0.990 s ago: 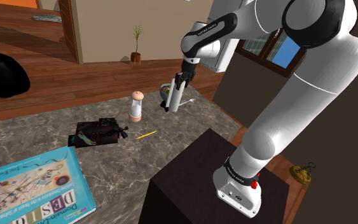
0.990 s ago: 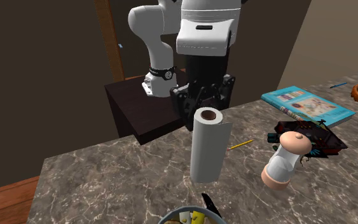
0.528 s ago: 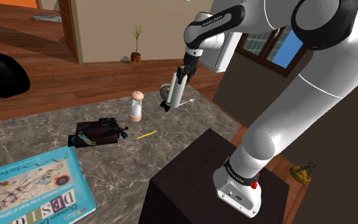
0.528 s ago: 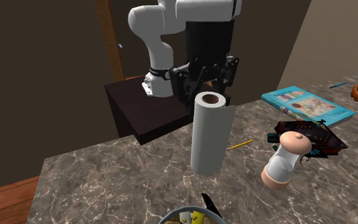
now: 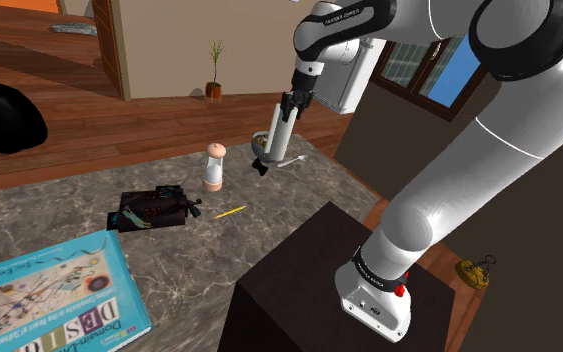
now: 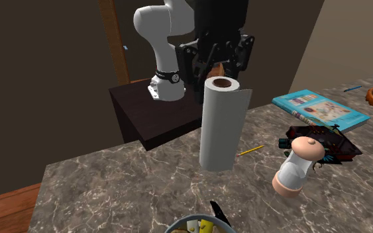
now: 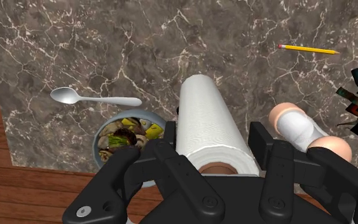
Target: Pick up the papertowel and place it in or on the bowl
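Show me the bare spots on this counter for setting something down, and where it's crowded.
Largest free patch: the marble between the blue book, the pencil and the stand. Another lies between the spoon and the pencil. Crowded: around the bowl and shaker near the held paper towel roll, and at the dark clutter.

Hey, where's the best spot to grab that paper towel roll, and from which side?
Near its top end, from above, squeezing across the round sides. The paper towel roll is a tall cylinder hanging nearly upright, and the gripper clasps it just that way, leaving its bottom free to go into the bowl.
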{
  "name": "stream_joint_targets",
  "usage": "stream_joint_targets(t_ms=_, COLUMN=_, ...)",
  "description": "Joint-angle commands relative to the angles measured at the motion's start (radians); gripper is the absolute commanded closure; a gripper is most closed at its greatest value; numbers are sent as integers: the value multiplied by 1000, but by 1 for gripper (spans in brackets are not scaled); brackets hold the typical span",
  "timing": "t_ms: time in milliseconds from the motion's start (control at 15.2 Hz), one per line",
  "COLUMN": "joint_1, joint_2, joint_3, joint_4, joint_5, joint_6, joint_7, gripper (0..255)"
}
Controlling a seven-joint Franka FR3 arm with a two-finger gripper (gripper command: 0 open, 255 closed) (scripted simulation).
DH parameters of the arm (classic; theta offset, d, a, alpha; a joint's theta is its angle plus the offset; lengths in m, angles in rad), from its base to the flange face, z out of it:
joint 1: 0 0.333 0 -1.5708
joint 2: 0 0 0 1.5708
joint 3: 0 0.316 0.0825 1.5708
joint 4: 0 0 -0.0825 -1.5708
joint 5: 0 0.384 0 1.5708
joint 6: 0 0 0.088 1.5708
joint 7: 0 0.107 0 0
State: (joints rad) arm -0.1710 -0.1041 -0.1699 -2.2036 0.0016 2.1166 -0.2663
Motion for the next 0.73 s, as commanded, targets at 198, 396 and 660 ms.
stream_joint_targets(t_ms=198, joint_1=0, joint_2=-25, joint_3=1, joint_4=46, joint_5=-5, joint_6=-70, joint_7=4, gripper=255)
stream_joint_targets(t_ms=396, joint_1=-4, joint_2=0, joint_3=-5, joint_4=106, joint_5=0, joint_6=-106, joint_7=-8, gripper=255)
stream_joint_targets(t_ms=660, joint_1=-22, joint_2=129, joint_3=-29, joint_4=307, joint_5=25, joint_6=-182, joint_7=-60, gripper=255)
